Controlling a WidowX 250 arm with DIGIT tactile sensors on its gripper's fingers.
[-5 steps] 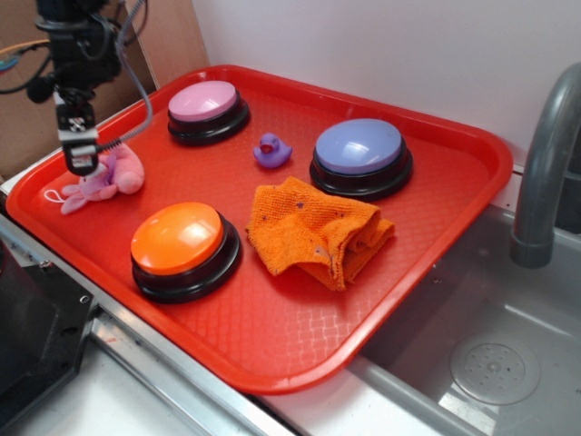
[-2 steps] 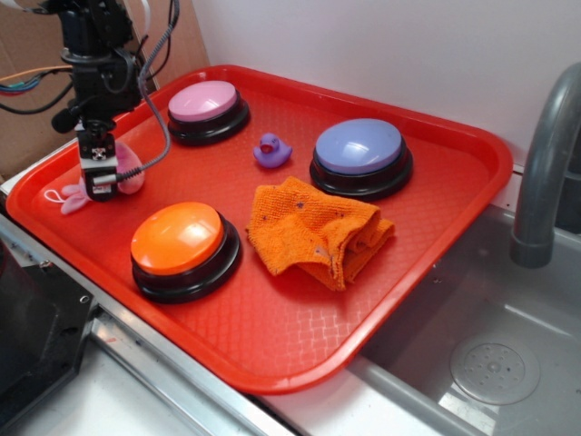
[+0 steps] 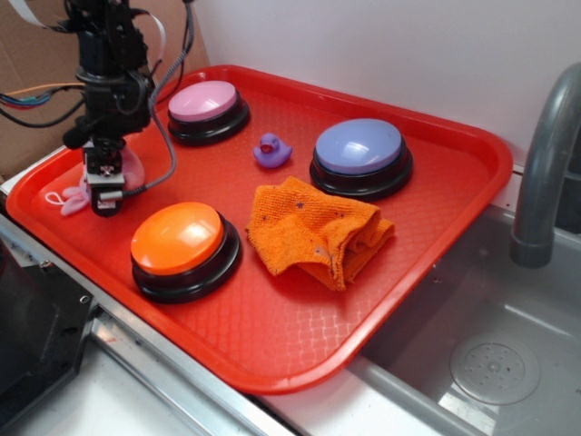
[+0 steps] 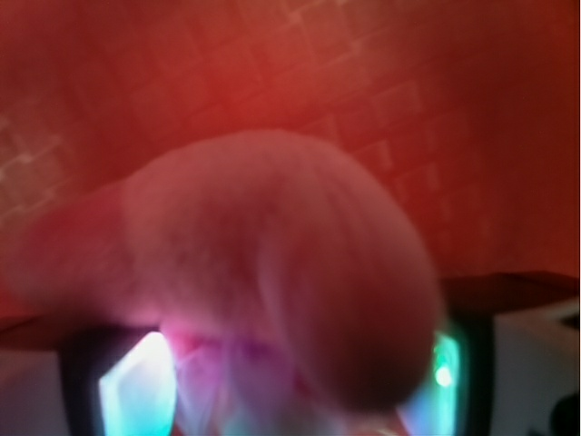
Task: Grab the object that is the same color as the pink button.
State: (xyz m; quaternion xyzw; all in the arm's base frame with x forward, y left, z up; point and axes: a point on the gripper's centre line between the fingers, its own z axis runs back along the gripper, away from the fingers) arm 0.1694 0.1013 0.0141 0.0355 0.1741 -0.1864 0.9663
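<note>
**Closing in on the pink plush toy**

Hanging low over the near-left corner of the red tray point(image 3: 436, 236), the gripper point(image 3: 105, 202) sits right on top of the pink plush toy point(image 3: 132, 168), which it mostly hides in the exterior view. Only a pink bulge to its right and pale ears with a white string loop to its left show, so the toy's long axis seems to run left to right beneath the fingers. In the wrist view the pink plush toy point(image 4: 272, 272) fills the frame, blurred, directly below and between the finger mounts. The jaws are spread wide; whether they have started to close, I cannot tell. Just ahead to the right stands the orange button point(image 3: 182, 245). Behind the gripper, farther back, sits the pink button point(image 3: 205, 102), matching the toy's colour.
</note>
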